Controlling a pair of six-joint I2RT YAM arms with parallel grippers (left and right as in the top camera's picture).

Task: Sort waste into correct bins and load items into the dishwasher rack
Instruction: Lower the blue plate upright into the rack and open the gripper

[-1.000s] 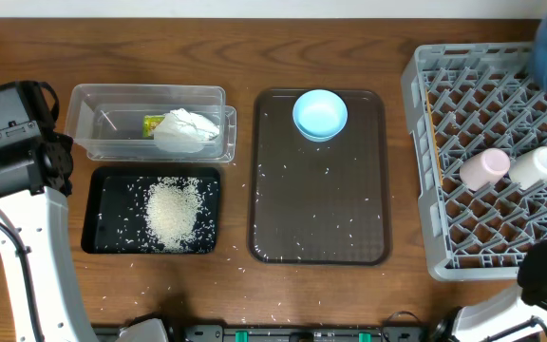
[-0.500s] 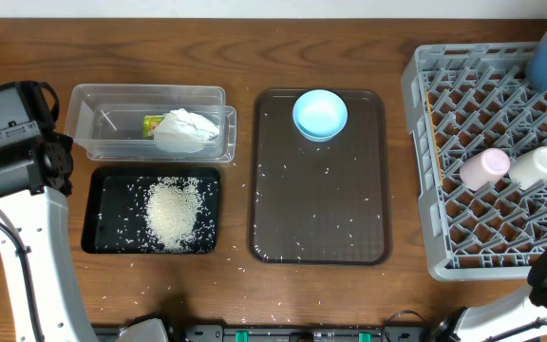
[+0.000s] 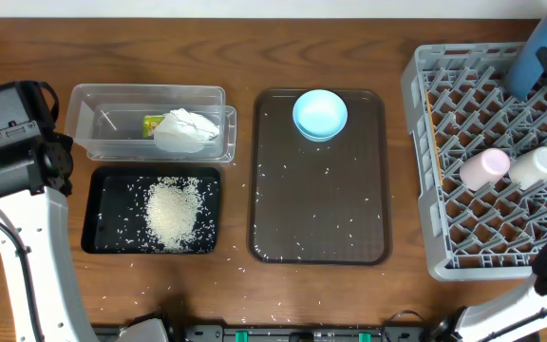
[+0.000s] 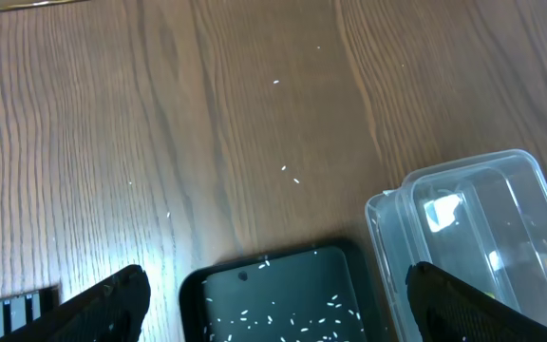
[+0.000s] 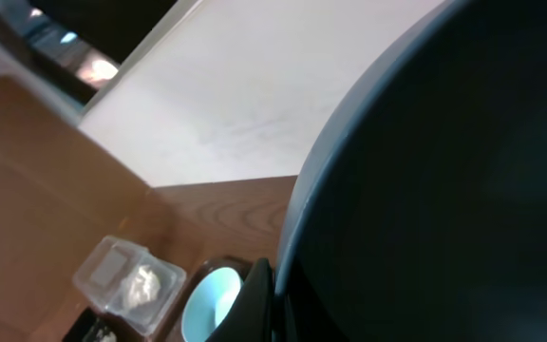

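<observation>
My right gripper (image 5: 278,299) is shut on the rim of the large dark-blue bowl (image 5: 444,190), which hangs tilted over the far right corner of the grey dishwasher rack (image 3: 425,171). The bowl (image 3: 537,43) fills most of the right wrist view. A pink cup (image 3: 484,167) and a white cup (image 3: 536,165) lie in the rack, and thin wooden chopsticks (image 3: 433,142) lie along its left wall. The small light-blue bowl (image 3: 320,114) sits on the brown tray (image 3: 319,218). My left gripper (image 4: 278,299) stands open in the air to the left of the black tray (image 4: 193,285), holding nothing.
The clear tub (image 3: 103,104) holds a white tissue (image 3: 186,129) and a green-and-yellow wrapper (image 3: 154,123). A heap of rice (image 3: 172,211) lies in the black tray (image 3: 98,214). Stray grains dot the brown tray and the table in front.
The dark-blue bowl in my right gripper has come further into view, down and left from the top right corner over the rack. The left arm has not moved.
</observation>
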